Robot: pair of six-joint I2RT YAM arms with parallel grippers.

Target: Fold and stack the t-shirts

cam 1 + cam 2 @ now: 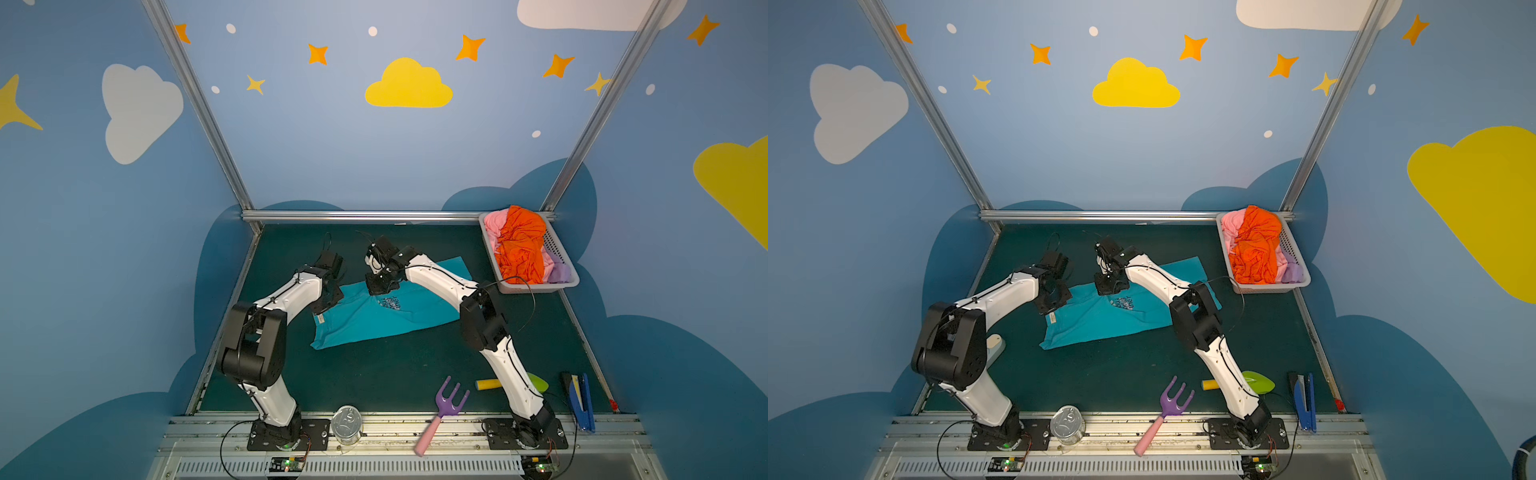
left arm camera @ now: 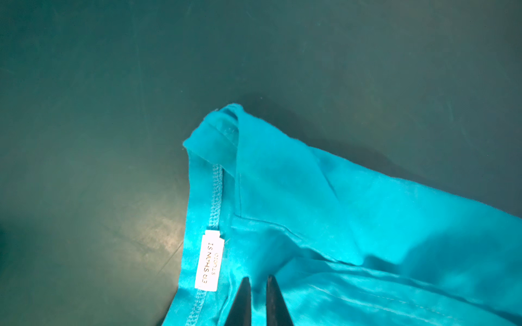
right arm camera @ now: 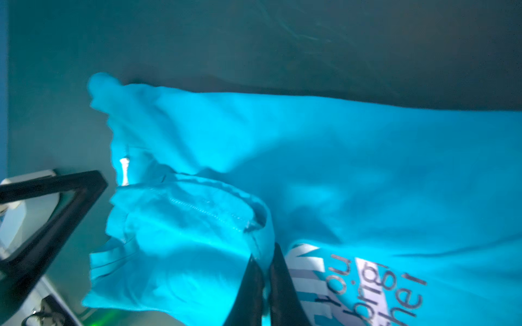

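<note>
A teal t-shirt (image 1: 374, 320) (image 1: 1100, 322) lies spread on the dark green mat, its white-and-pink print (image 1: 388, 302) facing up. My left gripper (image 1: 330, 297) (image 2: 258, 279) is shut on the shirt's cloth (image 2: 339, 211) near the white neck label (image 2: 210, 261). Beside the print (image 3: 367, 282), my right gripper (image 1: 380, 286) (image 3: 264, 254) is shut on a raised fold of the same shirt (image 3: 310, 169). Orange (image 1: 519, 245), pink (image 1: 494, 224) and lilac (image 1: 559, 270) t-shirts sit crumpled in the white basket (image 1: 536, 287) at the back right.
Along the front edge stand a tin can (image 1: 347, 424), a purple toy fork with a pink handle (image 1: 446, 405), a yellow and green tool (image 1: 490, 384) behind the right arm, and a blue stapler (image 1: 579, 399). Metal rails border the mat.
</note>
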